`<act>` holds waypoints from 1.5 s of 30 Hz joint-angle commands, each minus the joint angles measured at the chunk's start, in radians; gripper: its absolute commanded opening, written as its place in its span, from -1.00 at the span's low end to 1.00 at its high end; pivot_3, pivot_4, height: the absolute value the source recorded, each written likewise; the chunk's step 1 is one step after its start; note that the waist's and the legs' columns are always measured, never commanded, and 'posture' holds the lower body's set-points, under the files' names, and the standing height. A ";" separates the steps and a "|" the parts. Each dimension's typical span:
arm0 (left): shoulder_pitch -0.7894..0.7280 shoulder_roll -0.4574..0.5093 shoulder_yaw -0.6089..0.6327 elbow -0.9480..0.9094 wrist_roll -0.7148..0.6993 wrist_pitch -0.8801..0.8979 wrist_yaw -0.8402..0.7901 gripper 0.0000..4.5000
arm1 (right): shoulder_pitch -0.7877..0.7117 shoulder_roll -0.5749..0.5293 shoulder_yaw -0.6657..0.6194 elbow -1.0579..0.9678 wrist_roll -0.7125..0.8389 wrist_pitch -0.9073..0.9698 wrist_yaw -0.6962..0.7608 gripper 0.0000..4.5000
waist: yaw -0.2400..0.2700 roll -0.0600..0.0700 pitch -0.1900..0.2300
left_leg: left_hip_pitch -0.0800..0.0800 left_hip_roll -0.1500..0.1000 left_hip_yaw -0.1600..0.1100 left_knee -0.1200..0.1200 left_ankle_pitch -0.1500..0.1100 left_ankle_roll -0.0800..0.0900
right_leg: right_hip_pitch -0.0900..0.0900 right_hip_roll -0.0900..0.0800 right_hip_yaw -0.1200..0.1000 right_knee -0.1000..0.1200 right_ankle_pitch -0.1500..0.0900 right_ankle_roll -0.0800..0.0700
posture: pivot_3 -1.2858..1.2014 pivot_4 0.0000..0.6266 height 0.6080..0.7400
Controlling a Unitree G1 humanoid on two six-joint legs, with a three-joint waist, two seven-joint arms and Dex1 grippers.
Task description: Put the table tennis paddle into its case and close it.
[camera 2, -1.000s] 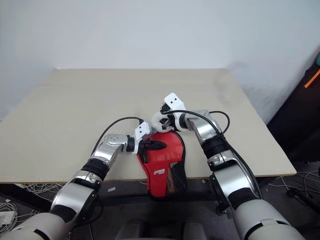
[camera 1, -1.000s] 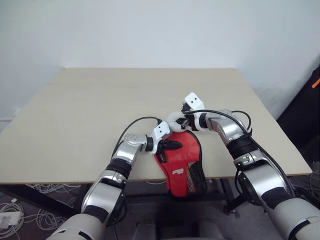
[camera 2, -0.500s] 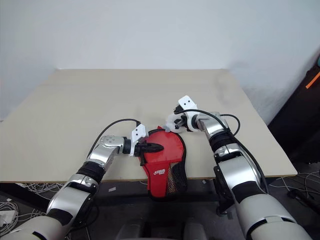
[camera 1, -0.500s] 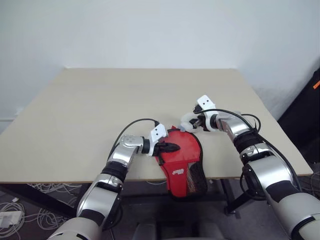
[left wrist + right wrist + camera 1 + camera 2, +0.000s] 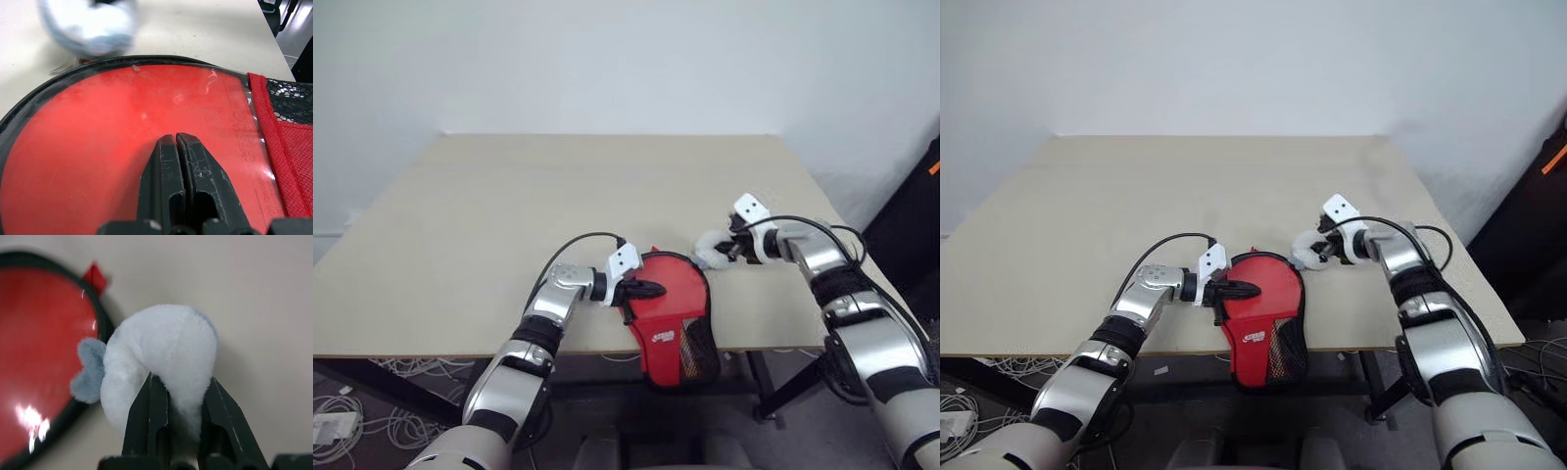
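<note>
Red fabric case (image 5: 671, 313) lies at the near edge of the table (image 5: 509, 196), its handle end with the black mesh pocket hanging past the edge. Through the clear panel we see a round red face; we judge this to be the table tennis paddle (image 5: 122, 127) already inside, though no handle is visible to us.

Left gripper (image 5: 651, 288): fingers pressed fully together, holding nothing, tips resting on the clear panel.

Right gripper (image 5: 725, 253): fingers narrowly parted, pinching a soft white and pale blue-grey wad (image 5: 161, 357), held above the tabletop just beside the case's round end, its blue-grey end reaching the rim.

Risks, as we judge them:
- The case overhangs the edge. If the left tips lift or slide, the hanging weight could pull it off the table.
- Whether the zip is shut we cannot tell. Tugging it with a single fingertip pinning the case could drag the pouch.
- The wad, released near the rim, could foul the zip.

Surface: pale beige board, matte, bare apart from the case. White wall behind; cables on the floor under the left side.
</note>
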State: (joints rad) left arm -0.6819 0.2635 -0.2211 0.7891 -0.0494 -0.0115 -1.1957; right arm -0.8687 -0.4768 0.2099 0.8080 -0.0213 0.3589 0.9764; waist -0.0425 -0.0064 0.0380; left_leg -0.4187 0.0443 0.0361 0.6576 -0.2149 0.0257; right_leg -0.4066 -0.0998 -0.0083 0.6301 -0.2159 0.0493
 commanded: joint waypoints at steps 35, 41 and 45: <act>-0.074 -0.021 -0.019 0.160 0.040 -0.055 -0.027 -1.00 | 0.762 -0.524 -0.130 -1.291 0.429 0.314 0.301 -0.89 | 0.030 0.000 0.000 | -0.002 0.000 0.001 0.005 -0.004 0.003 | 0.001 -0.001 -0.001 -0.004 -0.004 0.004 | 0.03 -1.00 1.00; -0.078 -0.018 -0.018 0.165 0.043 -0.057 -0.030 -1.00 | 0.861 -0.564 -0.143 -1.402 0.464 0.319 0.291 -0.89 | 0.033 -0.001 0.000 | -0.002 0.000 0.001 0.005 -0.004 0.003 | 0.001 -0.001 -0.001 -0.004 -0.005 0.003 | 0.03 -1.00 1.00; -0.086 -0.019 -0.019 0.176 0.048 -0.061 -0.031 -1.00 | 0.934 -0.600 -0.163 -1.486 0.500 0.318 0.304 -0.89 | 0.034 -0.002 0.000 | -0.002 0.000 0.001 0.005 -0.005 0.002 | 0.001 -0.001 -0.001 -0.004 -0.005 0.003 | 0.03 -1.00 1.00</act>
State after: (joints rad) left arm -0.7636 0.2348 -0.2272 0.9341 -0.0319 -0.0793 -1.2266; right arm 0.0582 -1.0567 0.0797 -0.6202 0.4388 0.6816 1.2626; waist -0.0082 -0.0086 0.0379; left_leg -0.4204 0.0444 0.0367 0.6631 -0.2198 0.0281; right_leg -0.4053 -0.1011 -0.0093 0.6259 -0.2211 0.0523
